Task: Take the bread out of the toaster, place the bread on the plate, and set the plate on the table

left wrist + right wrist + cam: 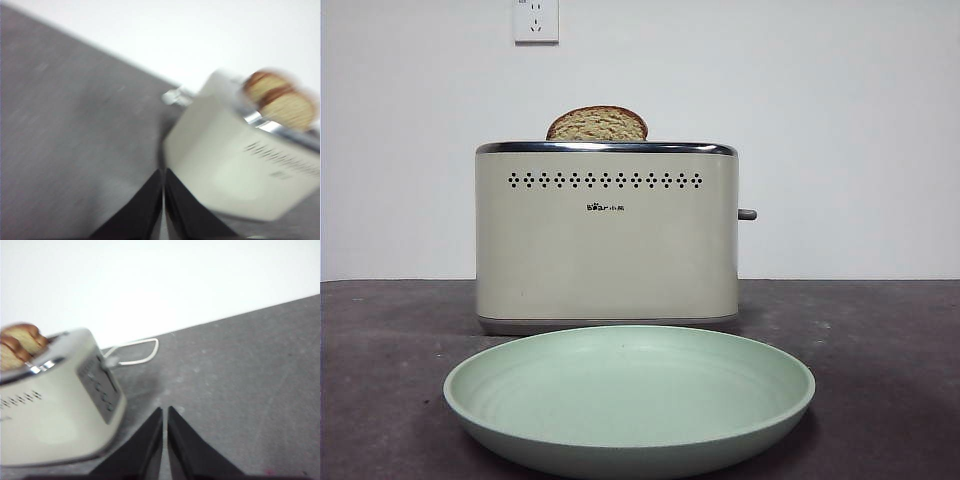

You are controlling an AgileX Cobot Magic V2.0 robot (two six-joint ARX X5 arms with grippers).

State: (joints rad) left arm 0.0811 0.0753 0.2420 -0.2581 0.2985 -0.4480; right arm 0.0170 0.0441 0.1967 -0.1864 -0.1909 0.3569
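Observation:
The cream toaster [606, 240] stands on the dark table [380, 340]. The domed top of the bread [598, 124] sticks out of it. The wrist views show two slices in the slots, the bread [294, 110] [9, 359] nearest the holed face and a second slice [261, 84] behind it. The mint-green plate [630, 395] lies on the table in front of the toaster. My left gripper [163, 172] is shut and empty, off the toaster's [235, 165] left end. My right gripper [164, 410] is shut and empty, off the toaster's [55, 400] lever end. Neither gripper shows in the front view.
A white wall with a socket [536, 20] stands behind the table. A white cord [137, 351] lies on the table behind the toaster. The toaster's lever [747, 214] juts from its right side.

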